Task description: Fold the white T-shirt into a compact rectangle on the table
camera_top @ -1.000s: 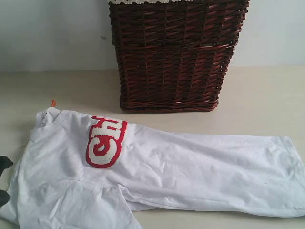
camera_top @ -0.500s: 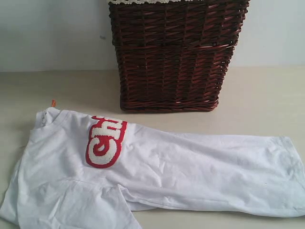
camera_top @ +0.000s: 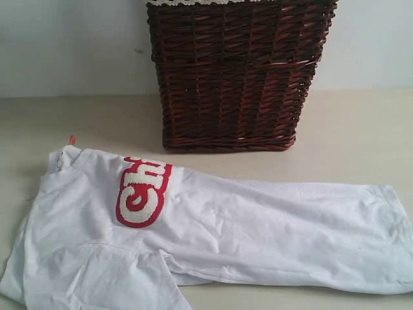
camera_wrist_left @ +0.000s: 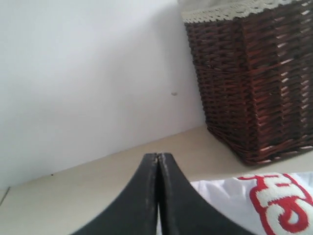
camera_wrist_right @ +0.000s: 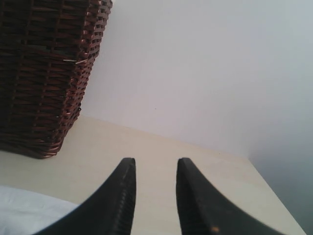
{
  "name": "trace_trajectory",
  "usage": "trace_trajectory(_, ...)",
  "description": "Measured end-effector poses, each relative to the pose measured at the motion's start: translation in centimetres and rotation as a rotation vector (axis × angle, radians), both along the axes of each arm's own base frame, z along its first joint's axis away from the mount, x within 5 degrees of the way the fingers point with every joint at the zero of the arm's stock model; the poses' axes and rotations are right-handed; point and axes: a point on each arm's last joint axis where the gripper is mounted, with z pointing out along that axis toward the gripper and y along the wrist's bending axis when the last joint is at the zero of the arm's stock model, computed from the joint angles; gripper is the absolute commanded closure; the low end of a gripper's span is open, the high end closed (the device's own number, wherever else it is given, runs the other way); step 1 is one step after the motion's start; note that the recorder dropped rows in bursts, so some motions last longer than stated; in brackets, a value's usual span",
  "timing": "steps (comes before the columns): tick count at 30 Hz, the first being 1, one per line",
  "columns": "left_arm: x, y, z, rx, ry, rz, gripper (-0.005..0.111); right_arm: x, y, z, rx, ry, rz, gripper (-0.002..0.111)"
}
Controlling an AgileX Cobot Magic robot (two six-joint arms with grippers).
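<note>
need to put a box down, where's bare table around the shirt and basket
Bare table lies left of the wicker basket, behind the white T-shirt collar, and right of the basket, behind the hem. Between basket and shirt: a narrow strip. The shirt covers the front.

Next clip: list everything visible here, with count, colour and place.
white T-shirt: 1, white with red lettering, lying on the table in front of the basket
orange tag: 1, orange, by the collar
wicker basket: 1, dark brown, behind the shirt
lace-trimmed liner: 1, pale grey, at the basket's rim
table: 1, cream-beige
left gripper: 1, black, shut, empty, raised high above the table
right gripper: 1, black, open, empty
</note>
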Motion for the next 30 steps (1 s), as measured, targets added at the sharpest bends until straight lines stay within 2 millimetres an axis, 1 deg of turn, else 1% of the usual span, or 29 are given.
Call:
trace_trajectory(2, 0.0, 0.1, 0.2, -0.005, -0.017, 0.01, 0.107, 0.0, 0.0, 0.0, 0.0, 0.0, 0.0, 0.079)
trace_trajectory(6, 0.0, -0.2, 0.2, -0.005, -0.025, -0.031, 0.107, 0.0, 0.0, 0.0, 0.0, 0.0, 0.0, 0.079)
trace_trajectory(9, -0.1, -0.3, 0.3, 0.028, -0.039, -0.047, 0.107, 0.0, 0.0, 0.0, 0.0, 0.0, 0.0, 0.079)
trace_trajectory(12, 0.0, -0.1, 0.5, 0.022, -0.065, -0.015, 0.107, 0.0, 0.0, 0.0, 0.0, 0.0, 0.0, 0.079)
trace_trajectory(14, 0.3, 0.1, 0.5, -0.063, -0.052, 0.014, 0.107, 0.0, 0.0, 0.0, 0.0, 0.0, 0.0, 0.079)
trace_trajectory(15, 0.6, 0.4, 0.2, -0.204, -0.014, 0.056, 0.107, 0.0, 0.0, 0.0, 0.0, 0.0, 0.0, 0.079)
trace_trajectory(16, 0.8, 0.6, 0.1, -0.264, -0.005, 0.081, 0.107, 0.0, 0.0, 0.0, 0.0, 0.0, 0.0, 0.079)
trace_trajectory(17, 1.3, 1.1, -0.2, -0.365, -0.004, 0.143, 0.107, 0.0, 0.0, 0.0, 0.0, 0.0, 0.0, 0.079)
trace_trajectory(18, 1.4, 1.3, -0.2, -0.391, -0.025, 0.166, 0.107, 0.0, 0.0, 0.0, 0.0, 0.0, 0.0, 0.079)
trace_trajectory(19, 1.6, 1.6, 0.4, -0.307, -0.137, 0.193, 0.107, 0.0, 0.0, 0.0, 0.0, 0.0, 0.0, 0.079)
trace_trajectory(20, 1.6, 1.6, 0.8, -0.244, -0.189, 0.188, 0.107, 0.0, 0.0, 0.0, 0.0, 0.001, 0.0, 0.079)
trace_trajectory(21, 1.4, 1.2, 1.8, -0.126, -0.29, 0.153, 0.107, 0.0, 0.0, 0.0, 0.0, 0.001, 0.0, 0.079)
trace_trajectory(22, 1.3, 0.9, 2.4, -0.124, -0.314, 0.117, 0.107, 0.0, 0.0, 0.0, 0.0, 0.001, 0.0, 0.079)
trace_trajectory(23, 1.2, 0.8, 2.4, -0.146, -0.296, 0.105, 0.107, 0.0, 0.0, 0.0, 0.0, 0.001, 0.0, 0.079)
trace_trajectory(25, 1.0, 0.8, 1.5, -0.195, -0.172, 0.095, 0.107, 0.0, 0.0, 0.0, 0.0, 0.001, 0.0, 0.079)
trace_trajectory(26, 1.0, 0.7, 0.5, -0.198, -0.082, 0.09, 0.107, 0.0, 0.0, 0.0, 0.0, 0.001, 0.0, 0.079)
trace_trajectory(27, 1.0, 0.7, -0.2, -0.197, -0.036, 0.09, 0.107, 0.0, 0.0, 0.0, 0.0, 0.001, 0.0, 0.079)
trace_trajectory(29, 0.9, 0.6, -2.1, -0.209, 0.061, 0.093, 0.107, 0.0, 0.0, 0.0, 0.0, 0.001, 0.0, 0.079)
trace_trajectory(30, 0.6, 0.7, -3.5, -0.207, 0.094, 0.105, 0.107, 0.0, 0.0, 0.0, 0.0, 0.001, 0.0, 0.079)
